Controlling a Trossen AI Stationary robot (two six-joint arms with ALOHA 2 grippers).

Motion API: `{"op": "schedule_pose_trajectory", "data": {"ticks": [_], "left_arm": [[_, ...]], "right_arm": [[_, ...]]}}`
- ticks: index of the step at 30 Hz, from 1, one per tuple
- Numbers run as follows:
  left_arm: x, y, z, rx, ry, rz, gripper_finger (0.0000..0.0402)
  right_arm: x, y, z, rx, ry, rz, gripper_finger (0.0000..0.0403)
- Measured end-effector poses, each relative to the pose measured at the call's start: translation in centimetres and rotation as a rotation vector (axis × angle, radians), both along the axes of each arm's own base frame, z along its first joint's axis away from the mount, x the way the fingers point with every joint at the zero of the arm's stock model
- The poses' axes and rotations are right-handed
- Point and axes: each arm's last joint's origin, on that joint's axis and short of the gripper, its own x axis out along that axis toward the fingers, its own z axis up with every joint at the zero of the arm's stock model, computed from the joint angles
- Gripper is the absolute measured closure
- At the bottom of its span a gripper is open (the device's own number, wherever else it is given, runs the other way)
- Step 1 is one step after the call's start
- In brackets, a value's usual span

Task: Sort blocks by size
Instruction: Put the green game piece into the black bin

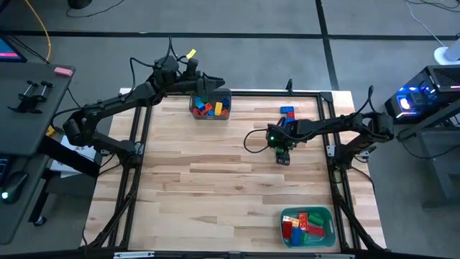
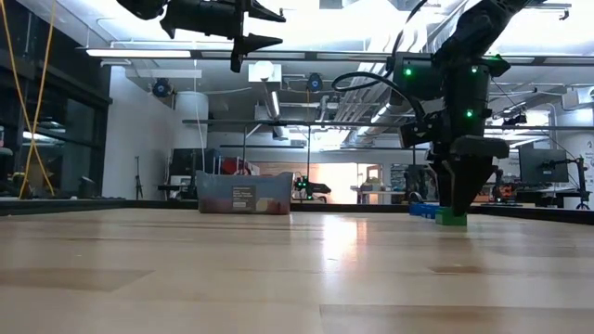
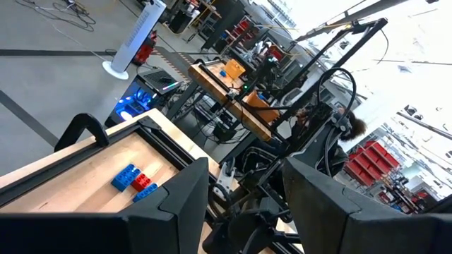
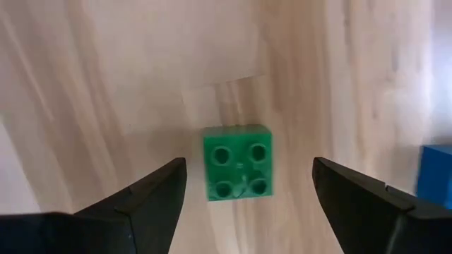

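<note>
One green block (image 4: 238, 162), squarish with four studs, is seen lying on the table (image 1: 215, 180) directly between the spread fingers of the right tool (image 4: 244, 187), which is held just above it, apart and clamped on nothing. In the low view the same tool (image 2: 457, 209) is seen lowered to the table top with the green block (image 2: 452, 217) at its tip. Just beyond it, near the table's far edge, three blocks (image 1: 287, 112) are laid close together: two blue and one red, as counted in the left wrist view. The left tool (image 1: 214, 83) is held high over the dark grey bin (image 1: 210, 106) at the table's far edge, its fingers apart and empty. A heap of mixed blocks is held in that bin; its number cannot be told. Red and green blocks are piled in the teal tray (image 1: 307, 226) at the near right corner.
</note>
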Motion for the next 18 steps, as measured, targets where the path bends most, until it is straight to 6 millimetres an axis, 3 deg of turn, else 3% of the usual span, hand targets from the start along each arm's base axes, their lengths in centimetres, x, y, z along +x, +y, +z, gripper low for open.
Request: {"op": "schedule_pose_trajectory", "data": {"ticks": [13, 18], "left_arm": [[0.0, 0.1, 0.2, 0.011, -0.013, 0.034, 0.0231], [0.0, 0.2, 0.2, 0.015, -0.014, 0.076, 0.0231]], "right_arm": [[0.8, 0.0, -2.0, 0.039, 0.049, 0.016, 0.0102], [1.0, -0.1, -1.8, 0.024, 0.052, 0.039, 0.0152]]}}
